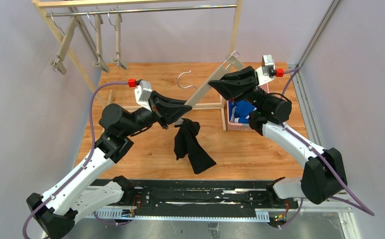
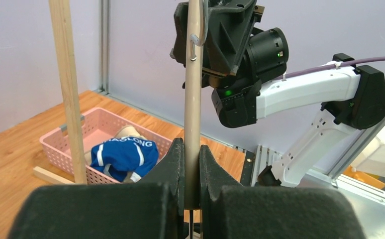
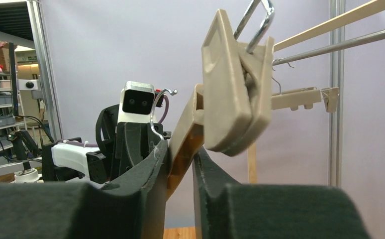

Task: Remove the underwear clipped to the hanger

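A beige clip hanger (image 1: 200,94) is held tilted above the table between both arms. My left gripper (image 1: 184,109) is shut on its lower end, the bar (image 2: 192,114) pinched between the fingers. My right gripper (image 1: 213,82) grips the bar (image 3: 183,144) just below the upper clip (image 3: 235,99), both fingers touching it. The black underwear (image 1: 190,144) hangs from the lower end under my left gripper, its bottom clear of the table. The clip holding it is hidden. The blue underwear (image 2: 123,155) lies on the cream one (image 2: 127,131) in the pink basket (image 2: 61,149).
The pink basket (image 1: 229,125) sits at the right of the wooden table, under my right arm. A wooden rack (image 1: 141,7) with three more clip hangers (image 1: 98,45) stands at the back left. A wooden upright (image 2: 68,89) is close to the basket.
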Tool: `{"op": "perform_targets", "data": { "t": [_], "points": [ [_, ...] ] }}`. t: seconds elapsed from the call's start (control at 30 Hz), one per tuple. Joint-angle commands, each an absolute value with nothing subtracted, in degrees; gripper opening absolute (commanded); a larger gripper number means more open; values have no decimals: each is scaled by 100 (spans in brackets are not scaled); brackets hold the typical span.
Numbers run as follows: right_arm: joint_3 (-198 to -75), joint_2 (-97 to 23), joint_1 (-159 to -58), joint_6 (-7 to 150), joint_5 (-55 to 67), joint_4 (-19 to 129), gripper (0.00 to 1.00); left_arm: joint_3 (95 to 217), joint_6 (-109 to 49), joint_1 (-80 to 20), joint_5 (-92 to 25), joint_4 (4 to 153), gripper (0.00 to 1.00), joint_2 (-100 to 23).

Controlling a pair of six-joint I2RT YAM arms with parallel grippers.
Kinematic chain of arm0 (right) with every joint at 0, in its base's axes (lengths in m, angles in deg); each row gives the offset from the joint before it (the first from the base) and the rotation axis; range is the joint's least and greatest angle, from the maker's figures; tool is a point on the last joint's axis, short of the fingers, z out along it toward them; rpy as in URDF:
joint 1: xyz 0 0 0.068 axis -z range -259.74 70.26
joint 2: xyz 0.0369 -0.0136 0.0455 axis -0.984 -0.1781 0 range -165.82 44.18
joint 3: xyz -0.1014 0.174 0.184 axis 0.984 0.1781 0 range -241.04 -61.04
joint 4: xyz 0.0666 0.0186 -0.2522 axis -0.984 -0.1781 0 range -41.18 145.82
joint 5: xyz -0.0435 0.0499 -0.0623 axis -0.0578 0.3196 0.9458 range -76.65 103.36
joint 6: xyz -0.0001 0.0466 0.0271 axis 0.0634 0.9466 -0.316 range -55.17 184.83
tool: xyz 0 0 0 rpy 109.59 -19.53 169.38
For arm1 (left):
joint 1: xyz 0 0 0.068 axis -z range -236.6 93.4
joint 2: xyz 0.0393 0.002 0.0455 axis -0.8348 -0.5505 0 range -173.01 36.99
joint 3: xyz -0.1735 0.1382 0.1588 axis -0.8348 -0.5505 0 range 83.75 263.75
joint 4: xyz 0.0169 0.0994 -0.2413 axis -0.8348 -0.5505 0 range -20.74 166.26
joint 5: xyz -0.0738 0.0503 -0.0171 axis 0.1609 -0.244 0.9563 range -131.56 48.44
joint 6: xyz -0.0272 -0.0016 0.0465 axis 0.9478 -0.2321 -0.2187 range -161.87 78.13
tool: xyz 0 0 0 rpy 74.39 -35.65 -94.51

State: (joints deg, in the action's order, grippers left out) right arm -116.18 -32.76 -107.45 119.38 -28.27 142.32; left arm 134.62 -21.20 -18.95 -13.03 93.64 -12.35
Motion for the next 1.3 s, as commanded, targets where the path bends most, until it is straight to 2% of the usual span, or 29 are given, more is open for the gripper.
{"op": "perform_targets", "data": {
  "t": [0.0,0.07,0.17,0.3,0.4,0.73,0.8,0.9,1.03,1.17,1.2,1.27],
  "points": [
    [-11830,-3366,-10873,11946,-2743,14412,15,13459,-2123,-1758,-1186,9826,0,-1229],
    [-11861,-3397,-10895,11999,-2747,14416,12,13447,-2094,-1757,-1244,9886,0,-1259],
    [-11974,-3483,-10962,12096,-2826,14424,15,13425,-2024,-1749,-1278,10068,0,-1322],
    [-12003,-3518,-11023,12099,-2893,14427,14,13394,-1964,-1744,-1364,10198,0,-1354],
    [-11977,-3530,-11029,12078,-2906,14416,1,13416,-1961,-1740,-1359,10201,0,-1414],
    [-11987,-3579,-11049,12238,-3043,14420,0,13363,-1997,-1731,-1416,10220,0,-1505],
    [-12067,-3639,-11052,12387,-3132,14426,27,13343,-1978,-1730,-1446,10276,0,-1496],
    [-12109,-3655,-11086,12424,-3182,14435,41,13323,-1950,-1731,-1472,10337,0,-1495],
    [-12109,-3559,-11171,12348,-3222,14428,43,13306,-1996,-1727,-1567,10334,0,-1455],
    [-12075,-3488,-11178,12261,-3230,14408,29,13310,-2007,-1727,-1596,10333,0,-1426],
    [-12065,-3484,-11180,12266,-3214,14403,29,13306,-2011,-1724,-1606,10335,0,-1413],
    [-12025,-3483,-11179,12241,-3211,14414,37,13298,-2024,-1731,-1619,10337,0,-1381]
  ]
}}
